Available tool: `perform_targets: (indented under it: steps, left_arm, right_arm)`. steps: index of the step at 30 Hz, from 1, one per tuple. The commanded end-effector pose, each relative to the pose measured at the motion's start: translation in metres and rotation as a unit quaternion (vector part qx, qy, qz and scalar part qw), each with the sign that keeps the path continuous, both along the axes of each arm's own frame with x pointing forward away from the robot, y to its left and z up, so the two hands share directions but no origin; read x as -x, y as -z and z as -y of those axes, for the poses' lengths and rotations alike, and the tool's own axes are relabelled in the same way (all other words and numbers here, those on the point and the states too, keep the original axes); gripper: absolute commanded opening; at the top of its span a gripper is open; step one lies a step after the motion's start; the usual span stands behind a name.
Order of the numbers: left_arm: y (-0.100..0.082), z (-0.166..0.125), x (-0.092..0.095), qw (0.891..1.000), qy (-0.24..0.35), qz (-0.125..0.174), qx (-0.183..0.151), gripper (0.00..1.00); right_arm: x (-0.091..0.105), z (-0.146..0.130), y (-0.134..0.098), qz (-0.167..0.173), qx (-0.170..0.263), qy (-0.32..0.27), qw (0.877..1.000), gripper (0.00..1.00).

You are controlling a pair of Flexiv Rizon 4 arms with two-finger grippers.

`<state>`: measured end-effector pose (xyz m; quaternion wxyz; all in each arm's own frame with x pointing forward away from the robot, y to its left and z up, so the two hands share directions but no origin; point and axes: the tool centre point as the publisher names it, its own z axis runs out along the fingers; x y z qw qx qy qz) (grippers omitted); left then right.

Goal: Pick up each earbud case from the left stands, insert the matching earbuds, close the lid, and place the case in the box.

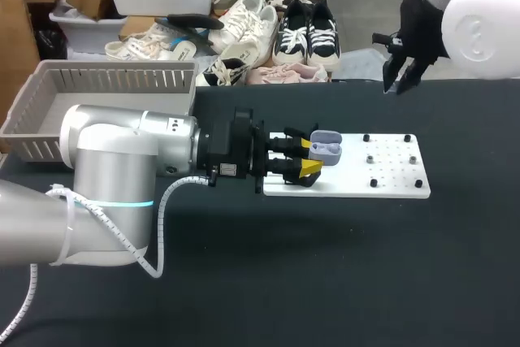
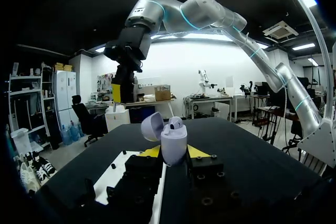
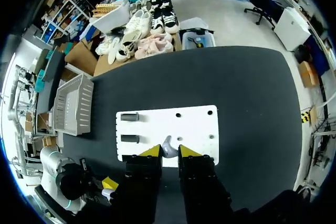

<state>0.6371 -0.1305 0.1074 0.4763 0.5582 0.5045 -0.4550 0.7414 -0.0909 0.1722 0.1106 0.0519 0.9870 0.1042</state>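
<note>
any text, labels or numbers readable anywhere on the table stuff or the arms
No readable text in any view.
Left arm: small dark marks on its casing, too small to read.
Earbud case in the left claw: no print shows.
Earbud in the right claw: no print shows.
White board, gray basket: bare of print.

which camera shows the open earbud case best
The left wrist view: the earbud case sits close between the left gripper's yellow tips, lid flipped back, one earbud showing inside. The head view shows it small, over the white board. In the right wrist view it is too small to make out.
</note>
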Motion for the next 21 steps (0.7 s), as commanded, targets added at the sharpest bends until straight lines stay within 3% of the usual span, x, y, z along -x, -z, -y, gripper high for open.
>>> perform_targets:
  steps: [1,11,21]
  left_arm:
    - [0.001,0.0,0.001,1.0,-0.003,0.001,0.001,0.0]
    - [0.001,0.0,0.001,1.0,-0.003,0.001,0.001,0.0]
    - [0.001,0.0,0.001,1.0,-0.003,0.001,0.001,0.0]
  right_arm:
    - [0.018,0.004,-0.009,-0.012,0.012,-0.02,1.0,0.0]
    - [0.052,-0.003,-0.015,-0.059,0.017,-0.058,0.996,0.0]
    - [0.061,-0.007,-0.022,-0.058,0.032,-0.065,0.996,0.0]
